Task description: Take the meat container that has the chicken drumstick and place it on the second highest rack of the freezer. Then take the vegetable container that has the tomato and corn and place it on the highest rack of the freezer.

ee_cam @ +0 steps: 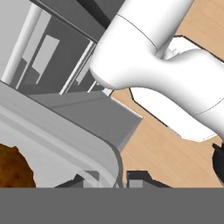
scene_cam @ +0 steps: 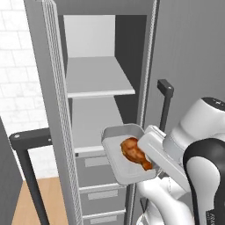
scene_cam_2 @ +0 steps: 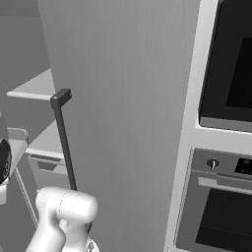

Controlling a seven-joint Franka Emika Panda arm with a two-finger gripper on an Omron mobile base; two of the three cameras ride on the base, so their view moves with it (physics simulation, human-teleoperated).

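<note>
Two placements remain; gripper [ee_cam: 122,177] clamps the rim of the tray [scene_cam: 115,145] holding the drumstick [scene_cam: 135,151], centre frame, before the open freezer [scene_cam: 94,79]; both shelves bare; vegetable tray untouched, I judge.

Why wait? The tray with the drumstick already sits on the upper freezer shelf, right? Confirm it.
No. The tray with the drumstick is not on the upper shelf; it is held in the air in front of the freezer, at about the level of the lower shelf. The left base view shows it.
</note>
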